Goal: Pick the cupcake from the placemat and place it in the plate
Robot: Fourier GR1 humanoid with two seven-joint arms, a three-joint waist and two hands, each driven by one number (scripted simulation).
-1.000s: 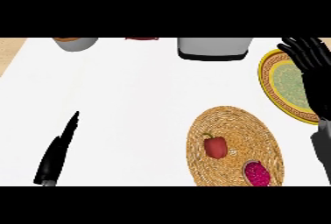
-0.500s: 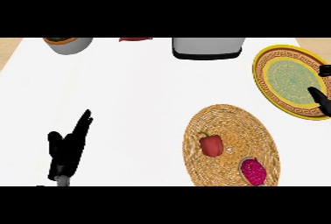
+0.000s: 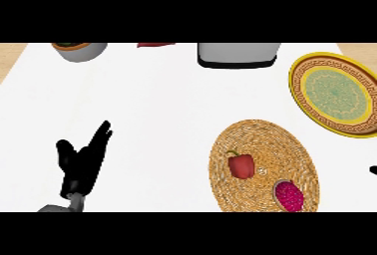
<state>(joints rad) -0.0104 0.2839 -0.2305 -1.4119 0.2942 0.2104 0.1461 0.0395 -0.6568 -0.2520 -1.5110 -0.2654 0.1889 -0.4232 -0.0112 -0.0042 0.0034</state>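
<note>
Left hand [image 3: 83, 162] rested released, fingers straight; cupcake [image 3: 289, 195] sat on placemat [image 3: 258, 137] well right of it (right hand [image 3: 373, 170] state: cannot tell).

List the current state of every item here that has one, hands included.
cupcake: on the placemat, near its lower edge, not held.
bell pepper: lying on the placemat, apart from the cupcake.
plate: empty.
left hand: open, holding nothing.
right hand: only a sliver shows at the right edge; state unclear.

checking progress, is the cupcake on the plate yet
No, the cupcake lies on the placemat, apart from the plate.
</note>
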